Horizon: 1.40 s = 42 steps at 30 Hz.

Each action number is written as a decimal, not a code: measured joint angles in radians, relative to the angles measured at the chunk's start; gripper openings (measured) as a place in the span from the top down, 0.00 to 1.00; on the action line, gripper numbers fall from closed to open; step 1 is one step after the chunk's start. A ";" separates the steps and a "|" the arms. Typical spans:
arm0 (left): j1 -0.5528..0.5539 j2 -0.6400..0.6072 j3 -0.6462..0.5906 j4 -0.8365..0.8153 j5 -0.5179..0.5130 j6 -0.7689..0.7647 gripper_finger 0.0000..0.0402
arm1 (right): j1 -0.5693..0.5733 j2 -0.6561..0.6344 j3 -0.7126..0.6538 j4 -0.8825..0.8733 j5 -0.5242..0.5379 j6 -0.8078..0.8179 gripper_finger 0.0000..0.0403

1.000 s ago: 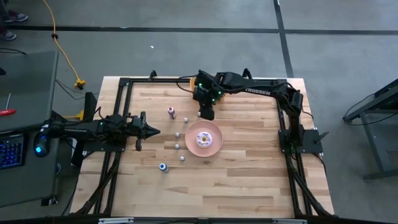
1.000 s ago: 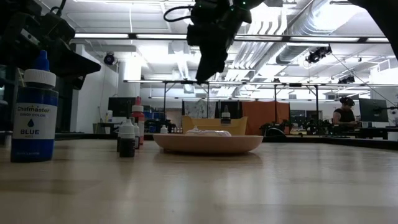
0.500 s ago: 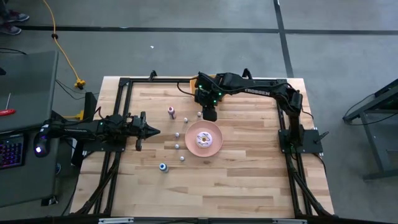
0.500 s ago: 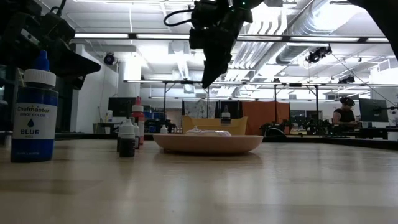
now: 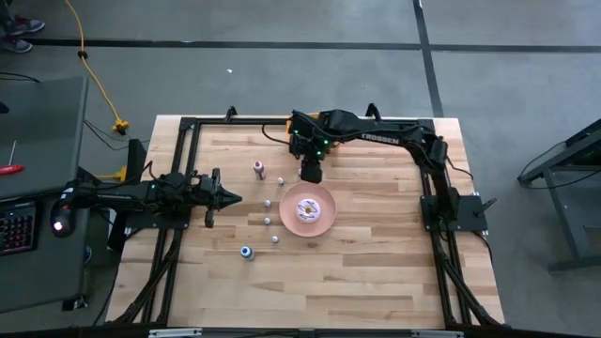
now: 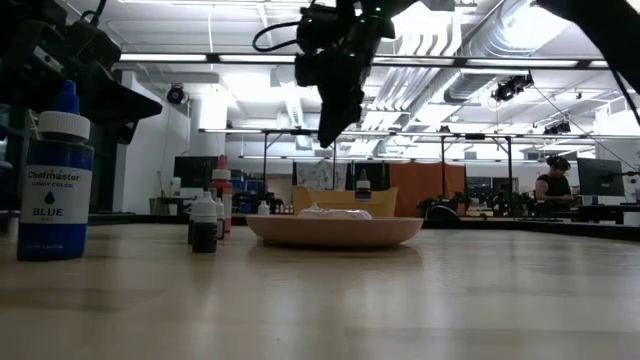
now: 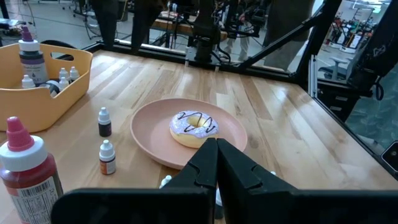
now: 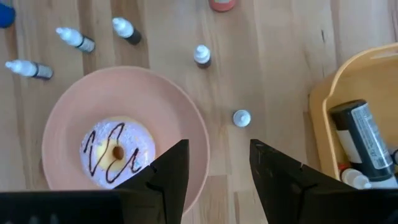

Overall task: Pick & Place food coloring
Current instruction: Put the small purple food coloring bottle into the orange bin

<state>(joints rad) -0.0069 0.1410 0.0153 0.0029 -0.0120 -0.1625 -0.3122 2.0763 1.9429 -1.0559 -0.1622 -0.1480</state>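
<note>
The right claw [image 5: 311,172] is held high above the worktop [image 5: 376,253], near the far edge of the pink plate [image 5: 324,222], its fingers [image 8: 166,176] parted moderately with nothing between them and nothing touched. A reach is judged to be in hand: a small white-capped bottle [image 8: 241,117] is seen standing upright just beyond the fingers, between the plate and the orange bin [image 8: 323,118]. A straight descent and a centred close on that cap are called for next. Other food coloring bottles [image 5: 267,204] are scattered left of the plate, a blue-capped one [image 5: 246,252] toward the near edge. The left claw [image 5: 227,197] is parked shut at the left edge.
</note>
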 joint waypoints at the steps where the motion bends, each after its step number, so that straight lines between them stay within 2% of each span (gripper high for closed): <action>1: 0.000 0.000 0.000 0.000 0.000 0.000 1.00 | -0.001 0.019 0.030 -0.020 0.007 0.008 0.61; 9: 0.000 0.000 0.000 0.000 -0.002 0.000 1.00 | -0.006 0.170 0.219 -0.178 0.074 0.191 0.61; 14: 0.000 0.000 0.000 0.000 -0.002 0.000 1.00 | -0.008 0.214 0.227 -0.173 0.085 0.360 0.61; 18: 0.000 0.000 0.000 0.000 -0.002 0.000 1.00 | -0.008 0.234 0.227 -0.150 0.085 0.430 0.61; 27: 0.000 0.000 0.000 0.000 -0.002 0.000 1.00 | -0.008 0.282 0.227 -0.133 0.096 0.513 0.61; 42: 0.000 0.000 0.000 0.000 -0.003 0.000 1.00 | -0.008 0.309 0.227 -0.110 0.124 0.535 0.60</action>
<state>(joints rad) -0.0071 0.1406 0.0154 0.0032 -0.0147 -0.1624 -0.3206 2.3856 2.1700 -1.1661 -0.0384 0.3867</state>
